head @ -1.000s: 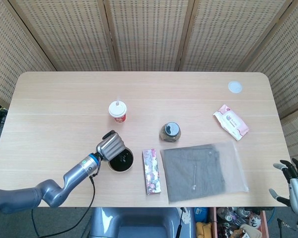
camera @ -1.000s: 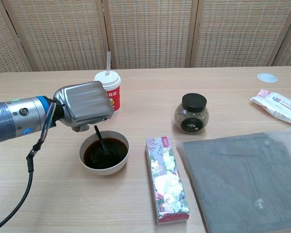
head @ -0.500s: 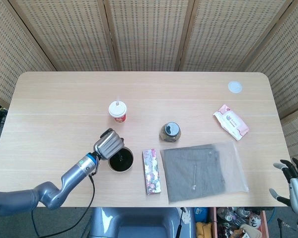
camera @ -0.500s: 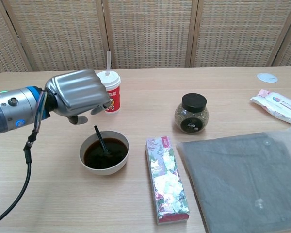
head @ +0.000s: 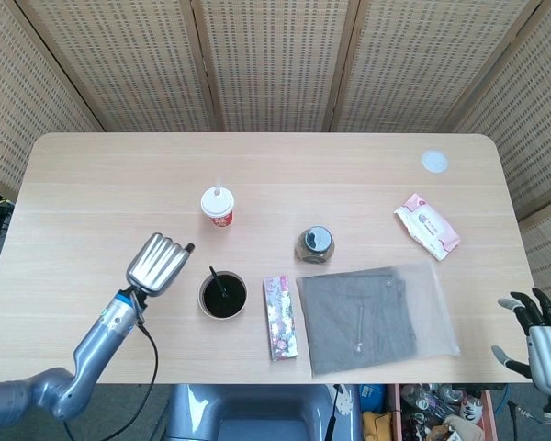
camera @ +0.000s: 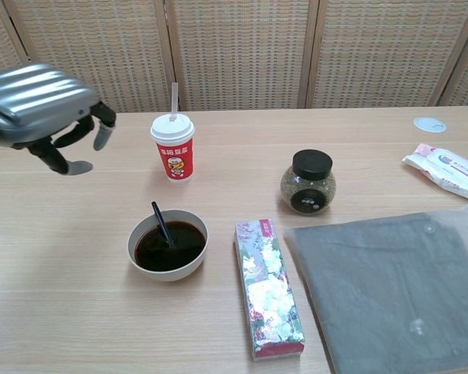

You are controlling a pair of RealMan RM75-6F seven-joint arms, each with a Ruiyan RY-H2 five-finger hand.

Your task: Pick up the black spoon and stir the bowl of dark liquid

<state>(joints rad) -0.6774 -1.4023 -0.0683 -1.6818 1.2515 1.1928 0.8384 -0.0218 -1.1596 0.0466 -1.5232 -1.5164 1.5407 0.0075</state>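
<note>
Woven rattan screens back a light wooden table (head: 101, 184). We note the left hand (camera: 39, 105) raised off the table, fingers (camera: 101, 125) loosely curled and apart, holding nothing; it hangs left of the bowl of dark liquid (camera: 167, 245), well apart from it. We see the black spoon (camera: 162, 224) standing tilted in the bowl, its handle leaning on the far-left rim. Our right hand (head: 535, 333) sits past the table's near right corner, fingers spread, empty. Behind the bowl stands a red paper cup (camera: 173, 146) with straw. Right of the bowl lies a floral box (camera: 267, 287), then a grey cloth in a clear bag (camera: 398, 284). A black-lidded jar (camera: 308, 181) and a wipes packet (camera: 450, 167) sit farther back.
</note>
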